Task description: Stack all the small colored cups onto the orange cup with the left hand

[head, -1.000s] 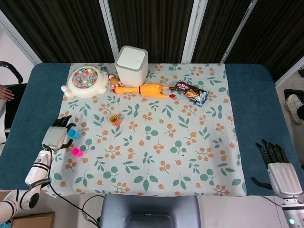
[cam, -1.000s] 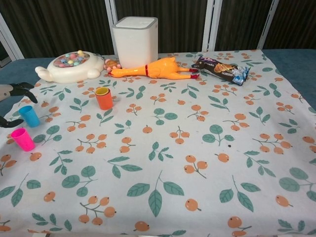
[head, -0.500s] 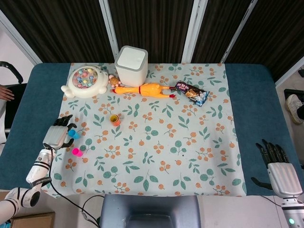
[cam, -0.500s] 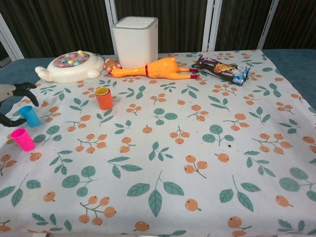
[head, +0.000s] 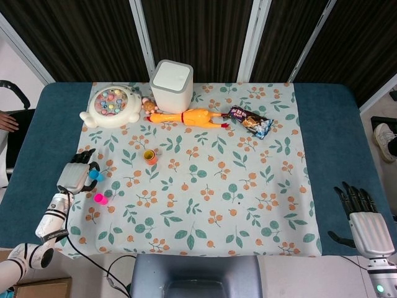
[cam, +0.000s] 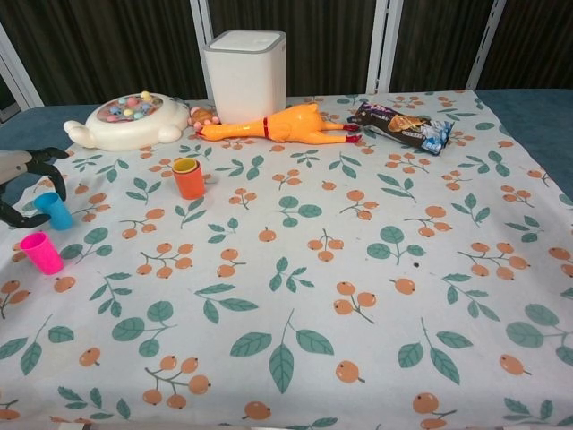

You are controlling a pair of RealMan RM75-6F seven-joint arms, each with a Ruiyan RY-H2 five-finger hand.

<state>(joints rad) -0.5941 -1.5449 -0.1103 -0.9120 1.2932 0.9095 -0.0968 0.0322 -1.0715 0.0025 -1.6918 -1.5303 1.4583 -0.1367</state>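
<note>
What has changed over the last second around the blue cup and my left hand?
The left hand has closed in on the blue cup: its fingers now curl around the cup's rim where a second ago they stood apart from it. Whether the grip is firm cannot be told, and the cup has not lifted. The pink cup, the orange cup and the right hand stayed put.

Three small cups: one orange cup (cam: pixel 189 178) with a yellow cup nested inside, one blue cup (cam: pixel 55 211), one pink cup (cam: pixel 42 253), one fishing-game toy (head: pixel 111 107) upper left, one white bin (head: pixel 171 85), one rubber chicken (head: pixel 188 117), one snack packet (head: pixel 249 121), two robot hands, left hand (head: pixel 77 175), right hand (head: pixel 364 221)
</note>
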